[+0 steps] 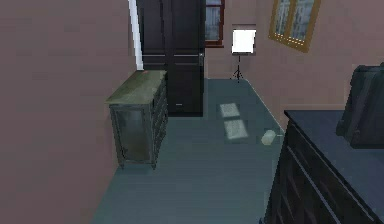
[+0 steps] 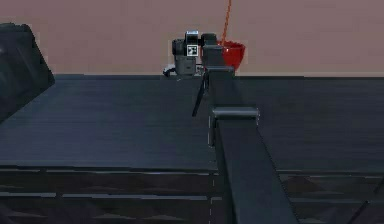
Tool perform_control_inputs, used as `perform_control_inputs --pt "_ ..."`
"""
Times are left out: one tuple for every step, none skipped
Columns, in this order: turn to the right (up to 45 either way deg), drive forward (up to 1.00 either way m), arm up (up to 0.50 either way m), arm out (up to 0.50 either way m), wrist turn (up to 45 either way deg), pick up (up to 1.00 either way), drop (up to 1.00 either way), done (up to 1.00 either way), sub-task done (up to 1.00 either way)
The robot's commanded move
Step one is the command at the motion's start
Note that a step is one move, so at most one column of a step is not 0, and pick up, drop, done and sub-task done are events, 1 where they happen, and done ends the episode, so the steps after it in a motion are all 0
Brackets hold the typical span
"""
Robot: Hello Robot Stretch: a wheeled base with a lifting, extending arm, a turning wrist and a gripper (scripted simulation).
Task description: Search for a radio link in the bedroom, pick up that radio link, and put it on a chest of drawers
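Note:
In the arm side view my arm (image 2: 240,150) reaches out over the dark top of a chest of drawers (image 2: 110,120). My gripper (image 2: 181,69) sits at the arm's far end, near the top's far edge by the pink wall. Just right of it is a small red thing (image 2: 234,53) with a thin red rod rising from it. It may be the radio link. I cannot tell whether the gripper holds anything. In the forward view the same dark chest of drawers (image 1: 320,165) stands at the lower right.
A dark bulky object (image 1: 365,105) rests on the dark chest and shows again (image 2: 20,70). A grey-green cabinet (image 1: 140,120) stands by the left wall, a tall dark wardrobe (image 1: 175,55) behind it. A white panel on a tripod (image 1: 243,42) and a pale floor object (image 1: 268,138) lie beyond.

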Motion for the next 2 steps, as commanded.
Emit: perform_control_inputs --pt "0.0 0.0 0.0 0.0 0.0 0.0 1.0 0.0 0.0" --pt "0.0 0.0 0.0 -0.1 0.0 0.0 0.0 0.0 0.0"
